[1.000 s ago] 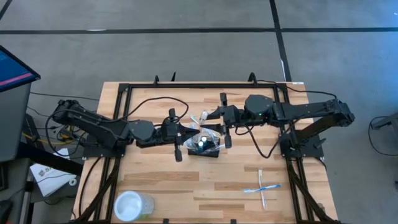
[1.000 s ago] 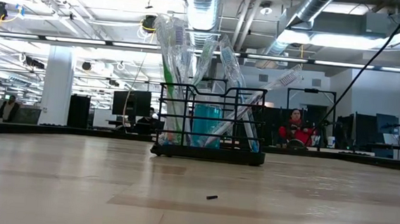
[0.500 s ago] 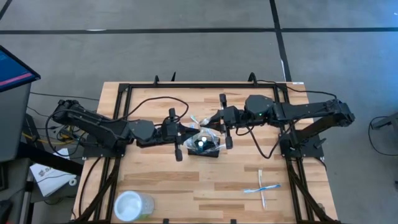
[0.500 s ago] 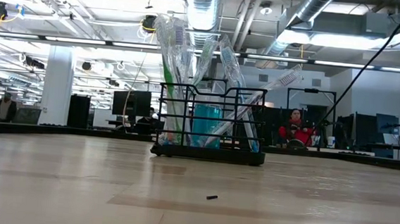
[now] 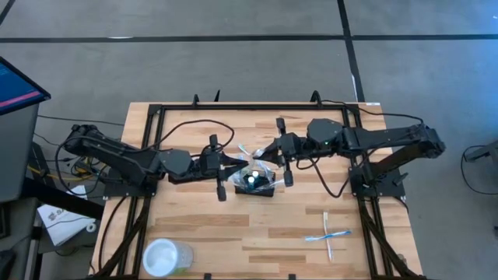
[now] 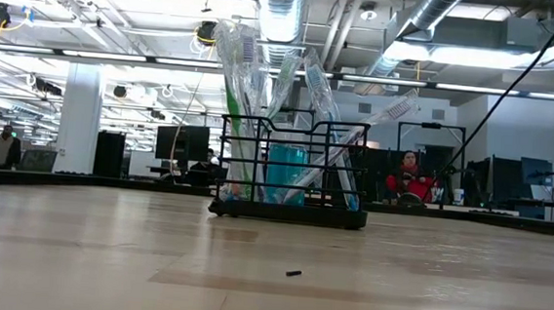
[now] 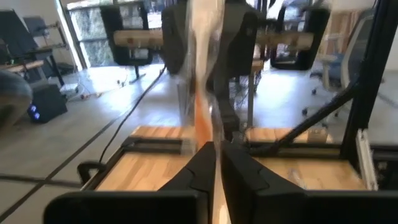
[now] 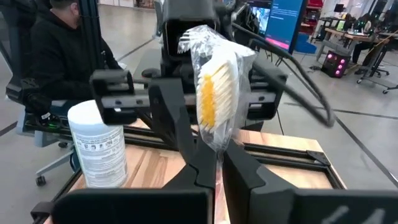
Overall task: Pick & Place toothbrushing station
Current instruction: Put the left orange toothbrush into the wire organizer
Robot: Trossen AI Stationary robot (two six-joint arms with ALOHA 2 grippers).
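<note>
- My right gripper (image 8: 216, 163) is clamped on a wrapped toothbrush (image 8: 216, 99) with yellow bristles, holding it up high above the caddy (image 5: 257, 183).
- My left gripper (image 7: 216, 163) looks pinched on the same wrapped brush (image 7: 203, 74), though that wrist view is blurry, so I'd call it nearly together around the handle.
- The caddy sits mid-table (image 5: 194, 225) between my two arms. From the low view it's flat on the wood, already bristling with brushes and a blue tube (image 6: 285, 175).
- Tip for this step, as I judge it: go slow and keep each brush close to upright, because the caddy is crowded and the crinkly wrappers can snag on the wire.
- Only one arm should move at a time, since my wrists are really close together.
- The loose brushes (image 5: 327, 235) and the cup (image 5: 166, 256) are well away, so no worries there.
</note>
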